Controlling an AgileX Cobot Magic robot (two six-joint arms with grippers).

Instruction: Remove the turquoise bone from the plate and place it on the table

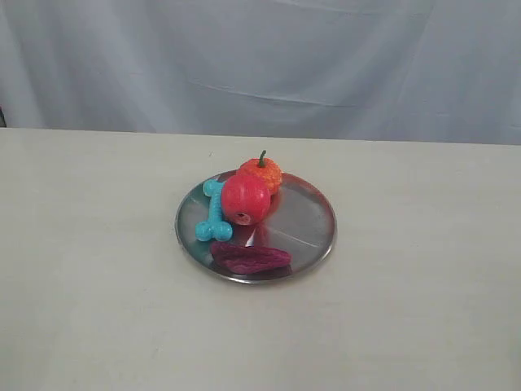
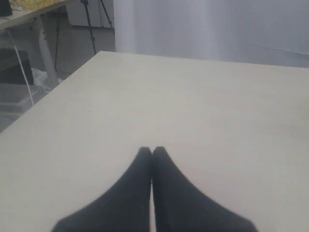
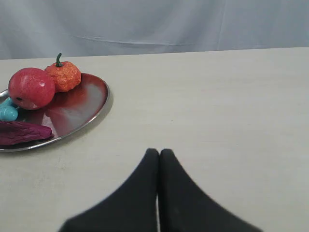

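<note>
A flat cream table (image 1: 98, 309) fills the lower two thirds of the exterior view, and a pale grey-white curtain (image 1: 260, 57) hangs across the top behind it. The left wrist view shows bare tabletop, and past its edge a floor with a white desk leg (image 2: 46, 55) and a dark tripod (image 2: 91, 21). A shiny metal plate (image 1: 313, 220) sits just left of the exterior view's centre. The turquoise bone (image 1: 215, 213) lies on the plate's left side, running from far to near. A red apple (image 1: 245, 198) presses against the bone's right flank, with a small orange fruit (image 1: 264, 171) behind it. A dark purple piece (image 1: 251, 258) lies along the near rim, close to the bone's lower knob. The left gripper (image 2: 152, 151) and right gripper (image 3: 158, 152) each hover over bare table, black fingers pressed together and holding nothing.
</note>
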